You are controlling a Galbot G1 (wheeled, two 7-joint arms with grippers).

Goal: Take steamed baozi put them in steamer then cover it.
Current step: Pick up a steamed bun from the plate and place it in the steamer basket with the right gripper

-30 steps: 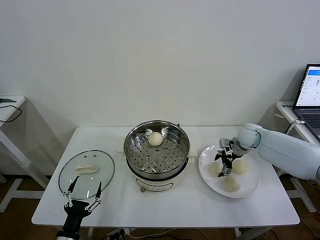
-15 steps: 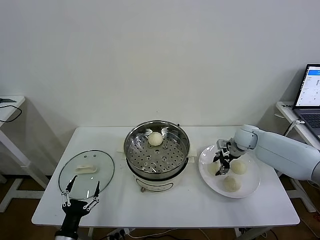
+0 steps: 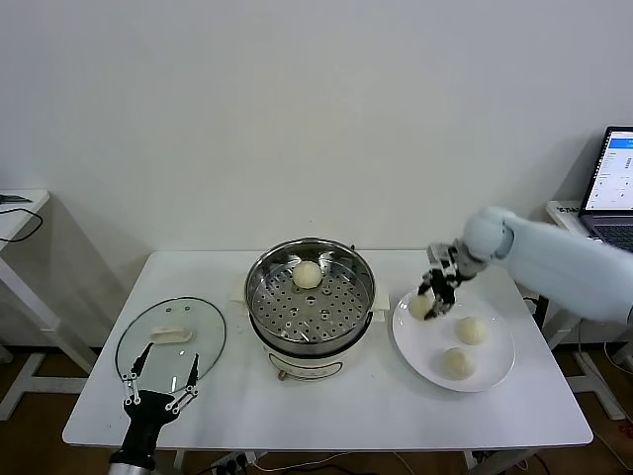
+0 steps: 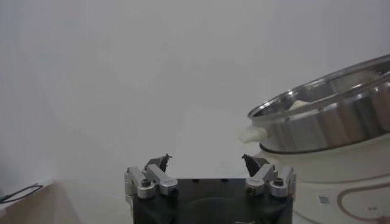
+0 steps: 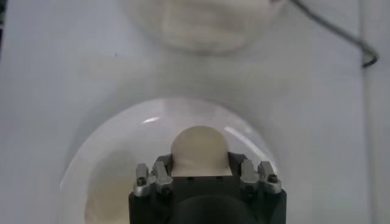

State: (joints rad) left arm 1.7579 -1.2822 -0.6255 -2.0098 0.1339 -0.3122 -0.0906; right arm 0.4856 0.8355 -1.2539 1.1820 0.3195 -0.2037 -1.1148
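Your right hand (image 3: 431, 296) pinches one steamed baozi (image 3: 421, 306) between its fingers, lifted just above the near-steamer edge of the white plate (image 3: 495, 371); in the right wrist view the bun sits snug between the two pads. The steamer (image 3: 311, 297) lies to this hand's left, close by, so the carry runs sideways across the surface (image 3: 376, 406) toward the tray's open part, clear of the bun (image 3: 308, 274) already at its back. Two more buns (image 3: 465, 346) lie on the plate below and to the hand's right. Your left hand (image 3: 158, 388) hangs spread wide, high at the front edge, with the cover (image 3: 170, 341) lying flat just beyond it.
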